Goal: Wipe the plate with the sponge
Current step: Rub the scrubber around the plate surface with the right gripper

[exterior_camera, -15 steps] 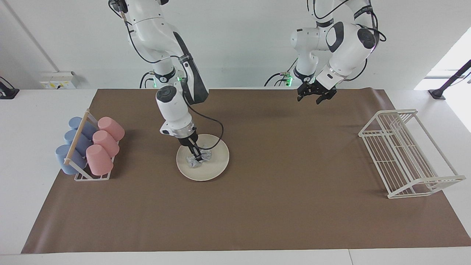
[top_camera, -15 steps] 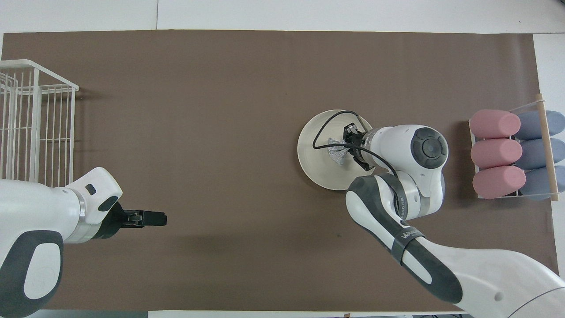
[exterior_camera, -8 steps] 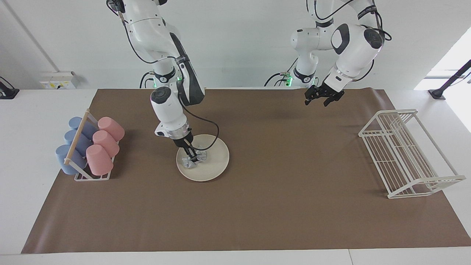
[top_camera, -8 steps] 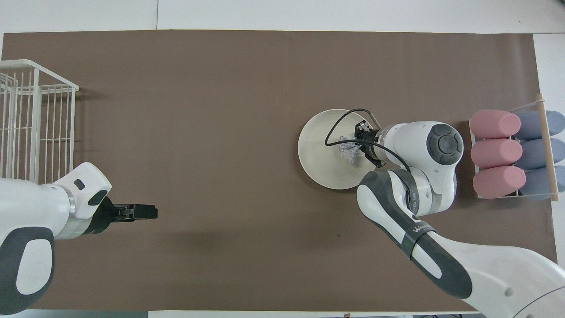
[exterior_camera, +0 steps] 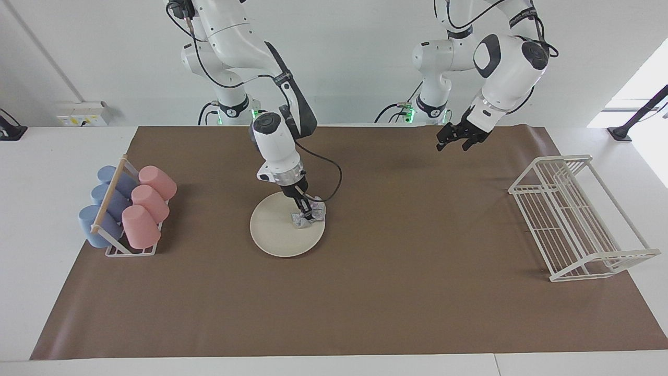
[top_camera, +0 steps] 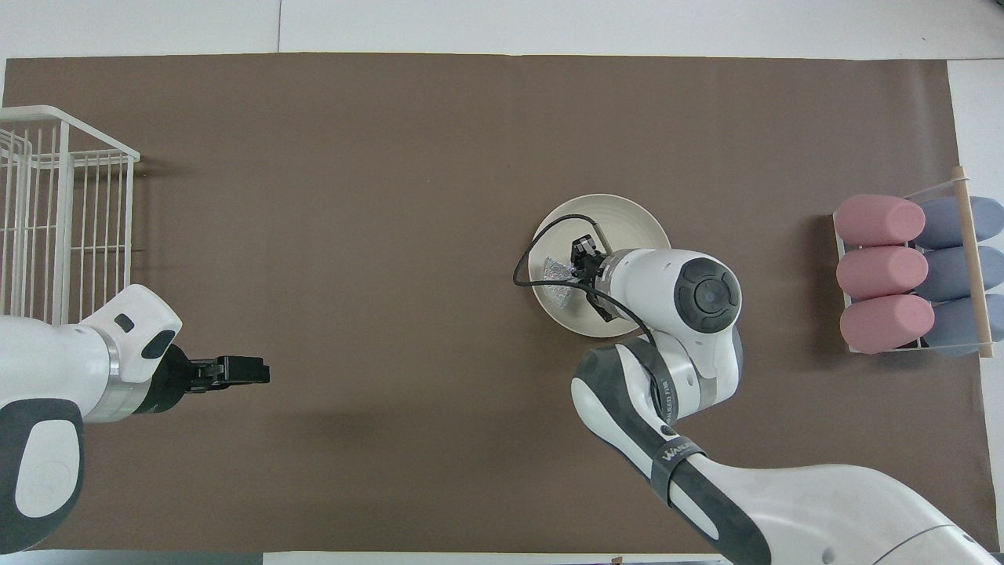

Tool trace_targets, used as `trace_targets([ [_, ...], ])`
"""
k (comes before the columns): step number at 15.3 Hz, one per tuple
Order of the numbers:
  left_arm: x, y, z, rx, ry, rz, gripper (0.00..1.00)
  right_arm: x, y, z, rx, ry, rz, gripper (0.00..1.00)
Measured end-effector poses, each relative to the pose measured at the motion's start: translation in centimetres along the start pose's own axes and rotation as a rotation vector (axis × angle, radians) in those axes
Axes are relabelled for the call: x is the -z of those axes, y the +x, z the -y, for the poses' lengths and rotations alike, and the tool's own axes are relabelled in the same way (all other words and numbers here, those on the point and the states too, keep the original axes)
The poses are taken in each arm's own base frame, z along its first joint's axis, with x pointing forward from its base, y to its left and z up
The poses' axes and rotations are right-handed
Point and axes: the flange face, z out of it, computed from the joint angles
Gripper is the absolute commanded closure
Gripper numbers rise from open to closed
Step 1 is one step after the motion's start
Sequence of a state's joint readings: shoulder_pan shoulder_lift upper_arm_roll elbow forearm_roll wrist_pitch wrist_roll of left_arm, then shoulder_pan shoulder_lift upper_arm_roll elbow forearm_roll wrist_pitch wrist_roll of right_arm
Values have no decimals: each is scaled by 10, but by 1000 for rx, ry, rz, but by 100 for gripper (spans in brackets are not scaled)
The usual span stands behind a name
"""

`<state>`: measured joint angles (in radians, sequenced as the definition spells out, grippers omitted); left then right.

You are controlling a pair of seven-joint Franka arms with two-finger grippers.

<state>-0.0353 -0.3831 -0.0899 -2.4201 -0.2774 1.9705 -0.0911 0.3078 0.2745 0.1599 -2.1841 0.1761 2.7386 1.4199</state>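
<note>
The right gripper [exterior_camera: 308,213] is clamped on the sponge [exterior_camera: 309,216] and presses it down on the plate [exterior_camera: 276,232], at the plate's edge toward the left arm's end of the table, a little left of centre in the facing view. The arm leans over from the top of that frame with its wrist tilted, which seems meant to keep the wad flat against the plate while it is dragged across; much of the plate's face shows bare, so the wiping looks to be under way, not finished. In the overhead view the sponge [top_camera: 558,276] peeks out from under the wrist at the plate's [top_camera: 620,216] edge, right of centre. The left gripper [exterior_camera: 458,139] hangs with its jaws wide and empty over the mat in the upper right of the facing view, waiting clear of the work. The plate lies on a brown mat [exterior_camera: 365,292] that covers most of a white table [exterior_camera: 31,219]. A rack of pink and blue cups [exterior_camera: 128,206] lies at the left of the facing view, a white wire rack [exterior_camera: 579,219] stands at its right, and a plain white wall [exterior_camera: 355,62] closes the room at the top.
</note>
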Motion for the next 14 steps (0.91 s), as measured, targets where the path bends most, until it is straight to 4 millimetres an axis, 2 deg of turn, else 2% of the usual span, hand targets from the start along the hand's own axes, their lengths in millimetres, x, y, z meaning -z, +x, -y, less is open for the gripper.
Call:
trace_targets([
  [4, 0, 0, 0, 2, 0, -1, 0, 9, 63, -2, 94, 10, -32, 100],
  [6, 1, 0, 0, 2, 0, -3, 0, 11, 80, -4, 102, 11, -40, 100],
  [10, 1, 1, 0, 2, -1, -4, 0, 10, 73, -3, 94, 10, -37, 100],
  [12, 1, 1, 0, 2, -1, -5, 0, 8, 56, -1, 49, 10, -28, 100],
  [14, 1, 1, 0, 3, -1, -5, 0, 4, 27, 1, 0, 7, -13, 100],
])
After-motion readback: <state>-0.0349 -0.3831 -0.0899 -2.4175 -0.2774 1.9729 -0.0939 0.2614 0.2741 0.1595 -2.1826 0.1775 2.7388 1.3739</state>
